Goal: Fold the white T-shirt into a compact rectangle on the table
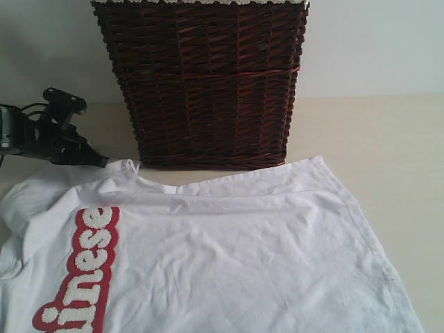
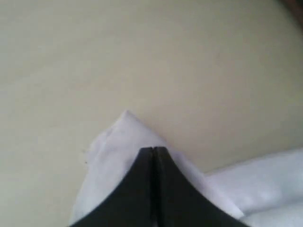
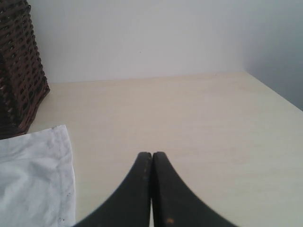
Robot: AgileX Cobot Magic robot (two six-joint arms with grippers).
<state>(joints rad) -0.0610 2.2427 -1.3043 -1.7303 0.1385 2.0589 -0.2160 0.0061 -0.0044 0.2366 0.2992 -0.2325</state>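
We pinch a corner of the white T-shirt [image 2: 118,142] in our left gripper [image 2: 154,150]; our right gripper [image 3: 152,154] sits closed, empty, the table [image 3: 189,118] ahead.

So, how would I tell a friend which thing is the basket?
Find the pale table. At its back, just behind the spread white T-shirt, stands the basket. It is the only dark woven thing, with white lace on its rim.

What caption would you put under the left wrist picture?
Left claw pinched shut on a corner of the white T-shirt, cream table beyond.
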